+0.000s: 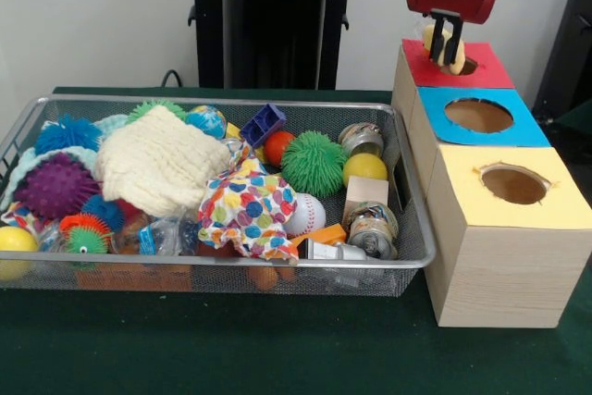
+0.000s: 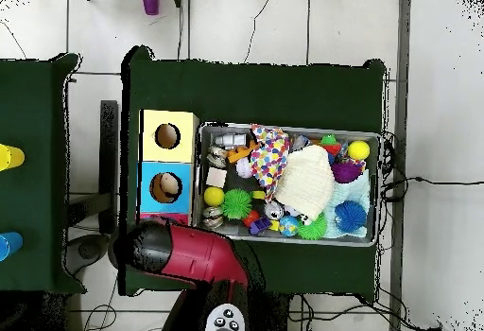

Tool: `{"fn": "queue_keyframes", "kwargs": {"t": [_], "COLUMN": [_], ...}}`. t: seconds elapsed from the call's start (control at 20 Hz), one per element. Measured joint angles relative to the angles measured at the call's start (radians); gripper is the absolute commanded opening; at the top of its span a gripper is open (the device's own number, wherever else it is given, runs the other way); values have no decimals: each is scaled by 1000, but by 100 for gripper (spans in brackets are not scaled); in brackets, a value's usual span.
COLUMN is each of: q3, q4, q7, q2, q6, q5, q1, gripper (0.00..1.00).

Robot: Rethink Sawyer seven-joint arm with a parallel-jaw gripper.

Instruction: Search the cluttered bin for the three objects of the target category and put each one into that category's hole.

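Note:
In the front view my gripper (image 1: 447, 46) hangs over the red top of the far wooden box (image 1: 481, 69), right above its round hole (image 1: 470, 67). Its black fingers (image 1: 437, 37) are shut on a pale yellow rounded object (image 1: 455, 50), which is held at the hole's left edge. The wire mesh bin (image 1: 111, 275) stands left of the boxes, full of spiky balls, a cream cloth (image 1: 159, 162), a dotted cloth (image 1: 248, 207), a baseball (image 1: 305, 214) and jars. In the overhead view the bin (image 2: 373, 187) shows, but my arm (image 2: 184, 252) hides the gripper and most of the red box.
A blue-topped box (image 1: 518, 127) and a yellow-topped box (image 1: 555, 205), each with a round hole, stand in a row in front of the red one. The robot pedestal (image 1: 273, 16) is behind the bin. Green cloth (image 1: 231, 349) covers the table.

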Motion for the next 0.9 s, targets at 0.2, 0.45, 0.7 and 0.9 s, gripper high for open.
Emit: {"fn": "queue_keyframes", "kwargs": {"t": [0.2,0.45,0.7,0.9], "q3": [0,0,0,0], "q4": [22,46,64,65], "q7": [0,0,0,0], "q2": [0,0,1,9], "q6": [-1,-24,-69,-81], "q5": [7,8,8,12], "q1": [7,10,10,10], "gripper": [0,0,0,0]}}
